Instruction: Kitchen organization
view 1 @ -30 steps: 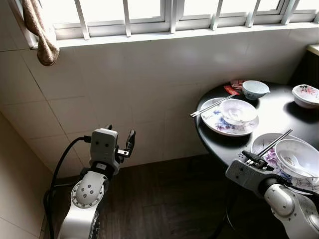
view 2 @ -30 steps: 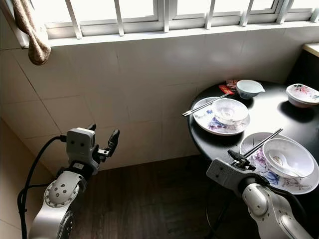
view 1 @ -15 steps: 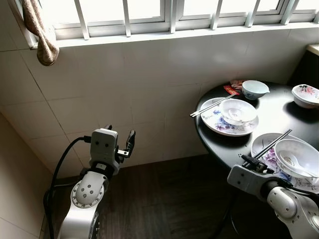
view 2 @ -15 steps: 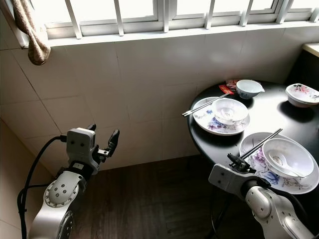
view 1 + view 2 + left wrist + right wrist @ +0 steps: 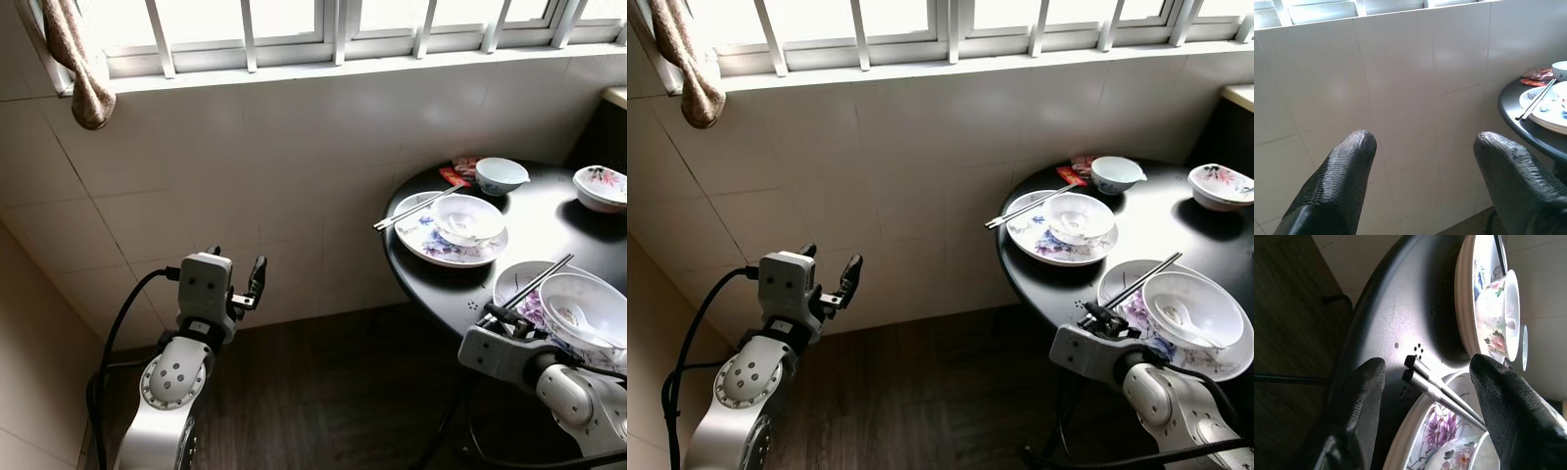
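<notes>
Nearby, plate (image 5: 427,235) and bowl (image 5: 501,174) crowd chopsticks (image 5: 1440,387).

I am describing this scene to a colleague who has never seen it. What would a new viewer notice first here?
First, the round black table on the right, with flowered plates and white bowls. The right tool is open at the table's near edge, its fingers on either side of the ends of the chopsticks that lie on the nearest plate. The left tool is open in front of the white tiled wall, holding nothing.
</notes>
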`<state>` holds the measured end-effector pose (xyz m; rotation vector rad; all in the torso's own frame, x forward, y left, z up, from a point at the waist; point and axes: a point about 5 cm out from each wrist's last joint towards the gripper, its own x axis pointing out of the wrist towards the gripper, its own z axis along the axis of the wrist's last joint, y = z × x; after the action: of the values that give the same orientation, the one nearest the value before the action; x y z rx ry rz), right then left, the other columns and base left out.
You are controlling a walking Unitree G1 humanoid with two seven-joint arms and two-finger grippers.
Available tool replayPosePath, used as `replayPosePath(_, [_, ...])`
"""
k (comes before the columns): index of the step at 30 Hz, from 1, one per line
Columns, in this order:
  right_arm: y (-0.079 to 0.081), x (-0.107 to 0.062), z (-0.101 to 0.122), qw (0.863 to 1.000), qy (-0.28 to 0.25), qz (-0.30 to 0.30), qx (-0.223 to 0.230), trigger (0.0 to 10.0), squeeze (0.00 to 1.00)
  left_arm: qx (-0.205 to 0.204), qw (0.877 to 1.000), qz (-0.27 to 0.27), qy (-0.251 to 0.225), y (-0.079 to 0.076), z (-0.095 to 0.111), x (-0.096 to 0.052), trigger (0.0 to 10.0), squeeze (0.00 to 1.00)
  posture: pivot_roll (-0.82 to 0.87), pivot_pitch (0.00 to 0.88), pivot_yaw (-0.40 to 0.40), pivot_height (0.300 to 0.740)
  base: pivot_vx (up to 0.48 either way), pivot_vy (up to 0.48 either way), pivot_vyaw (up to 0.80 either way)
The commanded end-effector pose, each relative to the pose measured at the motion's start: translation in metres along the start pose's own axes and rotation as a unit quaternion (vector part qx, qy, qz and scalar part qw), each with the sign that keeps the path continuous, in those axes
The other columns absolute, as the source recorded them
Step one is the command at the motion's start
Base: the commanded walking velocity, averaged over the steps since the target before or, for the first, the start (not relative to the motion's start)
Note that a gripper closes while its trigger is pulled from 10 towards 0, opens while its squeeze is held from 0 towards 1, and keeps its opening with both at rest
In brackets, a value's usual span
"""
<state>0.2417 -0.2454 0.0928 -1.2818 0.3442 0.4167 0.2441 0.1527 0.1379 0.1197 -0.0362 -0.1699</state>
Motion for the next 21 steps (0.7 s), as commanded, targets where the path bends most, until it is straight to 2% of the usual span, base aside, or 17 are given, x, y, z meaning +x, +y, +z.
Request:
replayPosePath(1, [-0.004,0.003,0.0,1.0,-0.006,-0.004,-0.014,10.0,0.0,-0.002,1.0,-0.002,0.004,-0.001,-0.001,0.0,10.0,0.0,0.05,0.0,-0.017,0.74,0.0,0.0,0.0])
replayPosePath(21, [0.002,0.015,0.002,0.999,-0.029,0.006,-0.027,10.0,0.0,0.001,1.0,-0.003,0.003,0.0,0.001,0.0,10.0,0.0,0.06,0.0,-0.02,0.74,0.0,0.0,0.0])
